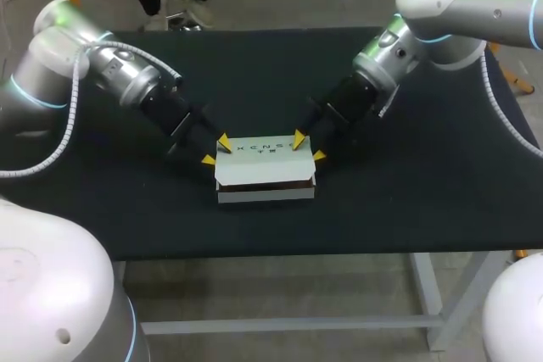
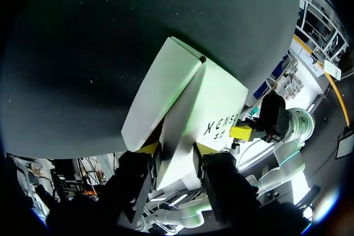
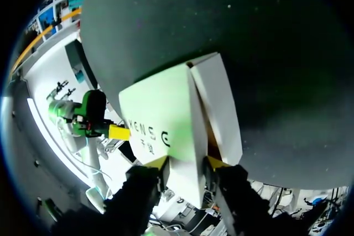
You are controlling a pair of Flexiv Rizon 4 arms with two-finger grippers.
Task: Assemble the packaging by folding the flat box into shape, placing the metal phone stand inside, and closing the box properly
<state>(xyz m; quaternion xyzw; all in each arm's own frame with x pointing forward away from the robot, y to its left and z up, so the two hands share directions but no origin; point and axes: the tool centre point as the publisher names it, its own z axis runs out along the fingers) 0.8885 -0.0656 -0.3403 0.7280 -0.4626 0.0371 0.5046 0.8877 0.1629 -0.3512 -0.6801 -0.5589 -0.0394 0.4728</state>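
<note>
A white cardboard box [image 1: 265, 167] sits on the black-topped table [image 1: 407, 201], about midway between the table's left and right edges and nearer its front edge than its back edge. Its lid [image 1: 265, 152], with dark print on top, is folded down over the base. A thin brownish gap shows along the front between the lid's front flap and the base. The left arm comes in from the table's back-left, and the left gripper [image 1: 216, 151] is at the box's left end near the rear corner. One yellow tip is over the lid's corner and the other is just outside the left end. In the left wrist view the left gripper [image 2: 177, 148] has its two fingers set only slightly apart and pressed on opposite faces of the end of the box [image 2: 188, 98], so it holds the cardboard between them. Ahead of it the lid's printed top meets the front flap along a crease. The right arm comes in from the back-right, and the right gripper [image 1: 309, 147] is placed the same way at the box's right end. In the right wrist view the right gripper [image 3: 186, 163] is narrowly parted and clamped on the box [image 3: 166, 114] from both sides. In each wrist view a yellow tip of the other gripper shows past the far end of the box.
</note>
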